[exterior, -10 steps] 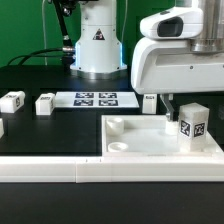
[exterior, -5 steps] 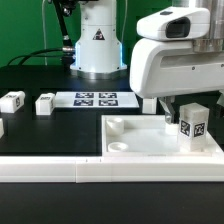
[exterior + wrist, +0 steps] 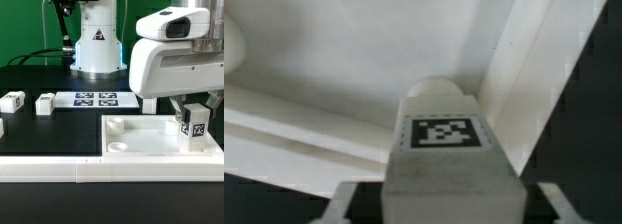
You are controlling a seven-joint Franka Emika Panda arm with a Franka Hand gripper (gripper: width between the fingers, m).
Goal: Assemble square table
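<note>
The tool (image 3: 193, 113) is closing on a small tagged leg (image 3: 193, 128), one finger at each of its sides. In the wrist view the leg (image 3: 441, 135) is in the gap between the fingers (image 3: 354, 206), tag facing the camera. The leg stands upright directly under the tool, at a corner of the square table (image 3: 135, 150), which lies flat on the black table (image 3: 40, 130) beneath the tool. The leg's foot touches the slab. A loose leg (image 3: 45, 102) lies well apart from the tool, beyond the marker board (image 3: 95, 99).
</note>
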